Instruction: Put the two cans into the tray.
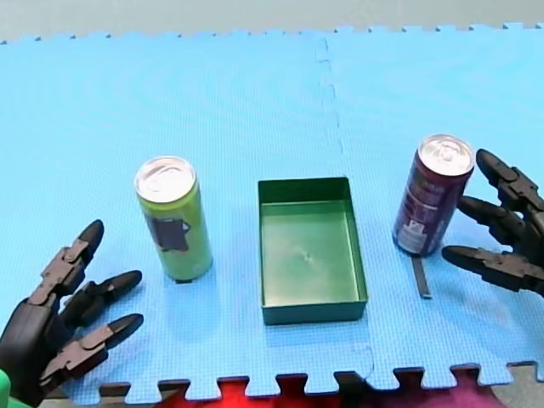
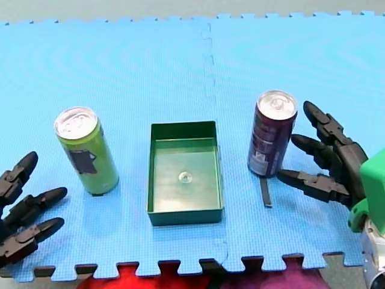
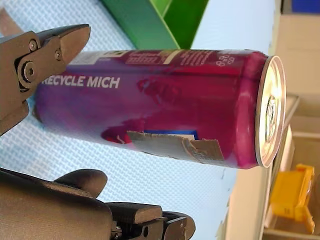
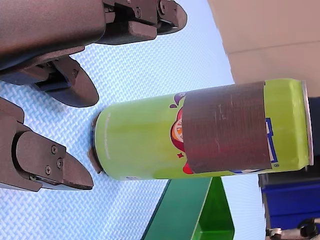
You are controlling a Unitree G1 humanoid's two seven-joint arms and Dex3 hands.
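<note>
Near edge: a red patch (image 1: 276, 396) shows past the toothed border of the blue foam mat (image 1: 212, 102)

Left hand (image 1: 64, 319): over the mat's near left corner; holds nothing, fingers uncurled; nearer than the green can (image 1: 174, 221) and apart from it

Right hand (image 2: 331, 162): at the mat's right side, just beside the purple can (image 1: 432, 200); fingers uncurled, not closed round the can; the upper fingertips lie very near its side, and I cannot tell whether one touches; the lowest finger reaches toward the can's base

Grey strip (image 1: 421, 277): flat on the mat, just in front of the purple can's base, beside the right hand's lowest finger

Tray (image 1: 313, 311): green, rectangular, in the middle of the mat between the two cans; nothing in it but a small pale spot on its floor

Green can: upright on the mat, left of the tray, near it but apart; a dark tape band (image 4: 225, 127) wraps its side; in the second wrist view dark fingers (image 4: 55, 172) flank its base without touching

Purple can: upright on the mat, right of the tray and apart from it; the first wrist view shows "RECYCLE MICH" printed on its side and a torn tape patch (image 3: 175, 145)
</note>
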